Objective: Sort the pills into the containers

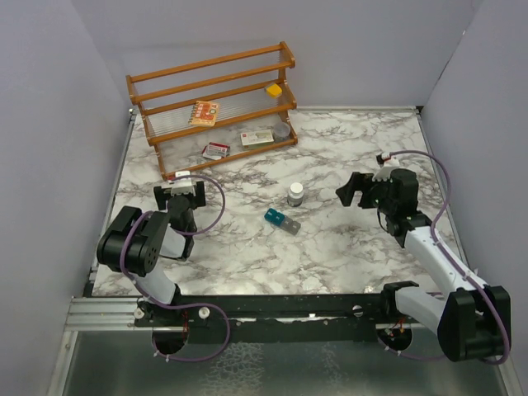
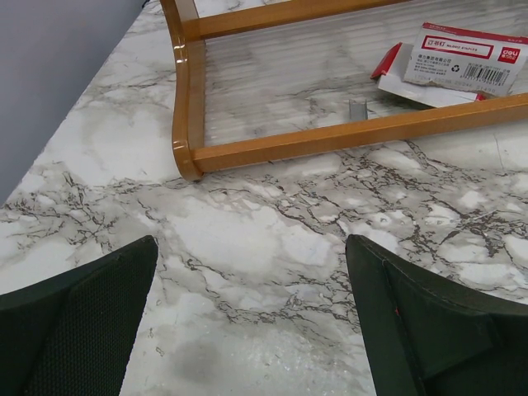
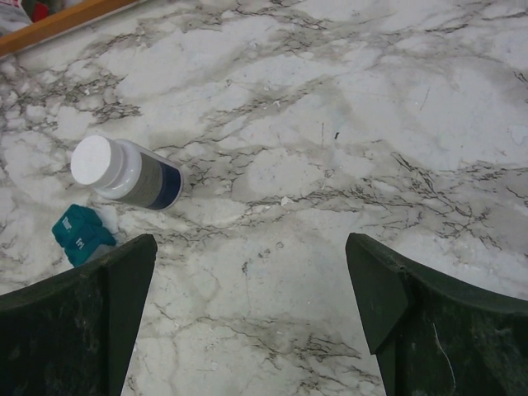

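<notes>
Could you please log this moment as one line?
left gripper: jaws open, empty | right gripper: jaws open, empty | teal-and-grey plastic compartment strip: untouched on marble table, near white-capped round grey bottle

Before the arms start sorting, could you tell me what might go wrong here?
The bottle stands close beside the pill box, so the open right tool reaching for either could knock the other. The bottle is capped, so opening it could scatter pills. The small pill box might also slide when touched.

The white-and-red carton (image 2: pixel 462 62) on the lowest shelf of the wooden rack (image 2: pixel 330 136) bears a red "deli" logo and a barcode; its finer print is unreadable. White marks on the teal containers (image 3: pixel 81 235) are illegible.
</notes>
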